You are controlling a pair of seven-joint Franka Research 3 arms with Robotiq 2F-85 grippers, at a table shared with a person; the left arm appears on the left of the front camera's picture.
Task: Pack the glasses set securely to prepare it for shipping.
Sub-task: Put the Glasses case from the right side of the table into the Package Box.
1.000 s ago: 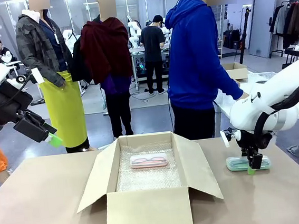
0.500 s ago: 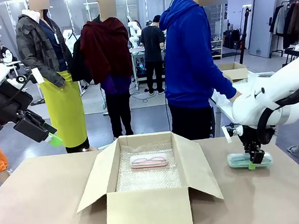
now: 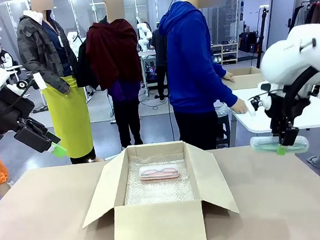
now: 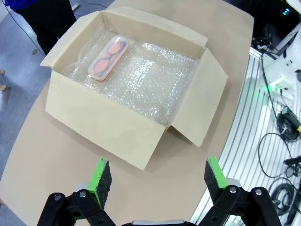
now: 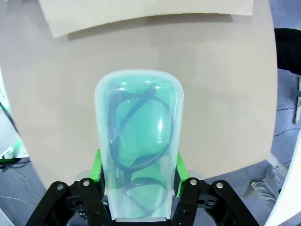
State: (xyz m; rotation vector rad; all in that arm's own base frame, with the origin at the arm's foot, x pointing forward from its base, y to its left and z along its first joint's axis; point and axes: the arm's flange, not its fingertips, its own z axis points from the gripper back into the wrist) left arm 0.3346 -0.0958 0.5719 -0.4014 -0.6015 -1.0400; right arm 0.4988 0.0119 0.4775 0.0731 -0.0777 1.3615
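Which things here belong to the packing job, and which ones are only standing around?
Belong to the job:
- mint green case, held above the table by the right gripper
- pale pink case, lying on bubble wrap in the cardboard box

Only standing around:
- white side table
- small box on it
- clothes rack

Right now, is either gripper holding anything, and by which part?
The right gripper grips the green glasses case across its long sides, near the middle; left gripper holds nothing.

Front and left wrist, both toward box (image 3: 159,228)
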